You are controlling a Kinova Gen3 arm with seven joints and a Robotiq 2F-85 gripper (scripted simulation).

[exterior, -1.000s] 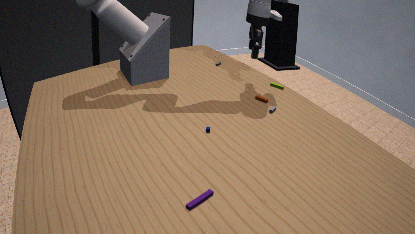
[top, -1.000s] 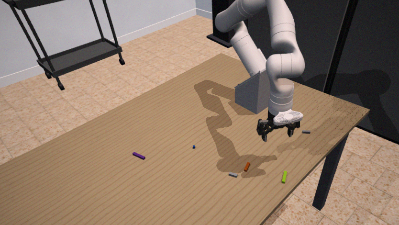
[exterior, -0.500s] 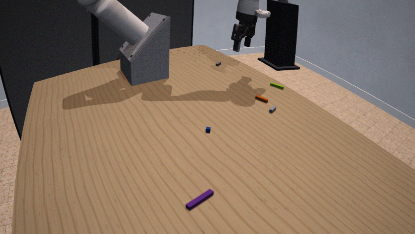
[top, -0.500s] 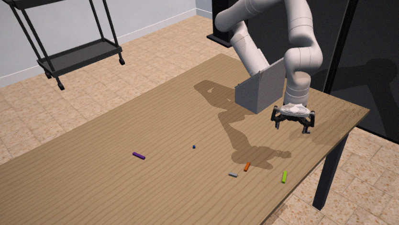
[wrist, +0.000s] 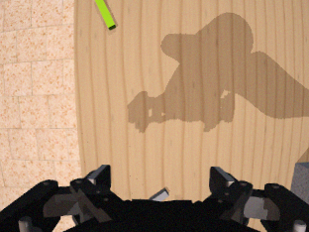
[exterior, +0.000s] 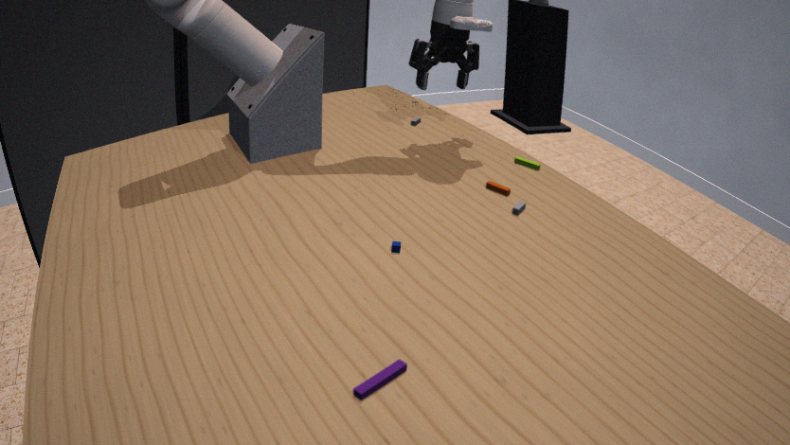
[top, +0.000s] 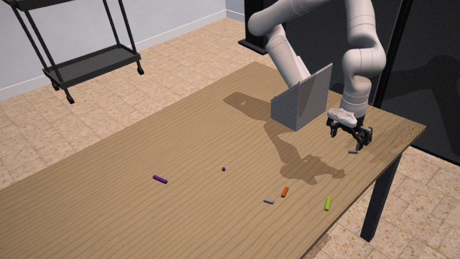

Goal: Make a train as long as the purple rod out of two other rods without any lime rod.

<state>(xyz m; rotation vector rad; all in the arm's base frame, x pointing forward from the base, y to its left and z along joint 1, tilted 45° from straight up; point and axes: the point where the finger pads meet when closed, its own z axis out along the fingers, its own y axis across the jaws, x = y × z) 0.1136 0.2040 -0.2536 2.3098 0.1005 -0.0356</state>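
Note:
My gripper (top: 347, 141) (exterior: 441, 85) (wrist: 159, 176) is open and empty. It hangs a little above a grey rod (top: 353, 151) (exterior: 415, 120) (wrist: 158, 194) near the table's far right corner; in the wrist view the rod shows between the fingers. The purple rod (top: 160, 179) (exterior: 379, 379) lies alone, far from the gripper. A blue rod (top: 223, 168) (exterior: 395, 246) lies mid-table. An orange rod (top: 284, 191) (exterior: 497, 187), a second grey rod (top: 268, 201) (exterior: 518, 207) and a lime rod (top: 327, 203) (exterior: 527, 163) (wrist: 103, 11) lie apart near the right edge.
The arm's grey wedge-shaped base (top: 299, 106) (exterior: 281, 110) stands on the table behind the gripper. The table edge (top: 415, 135) is close to the far grey rod. A black cart (top: 90, 64) and a black pedestal (exterior: 533, 66) stand on the floor.

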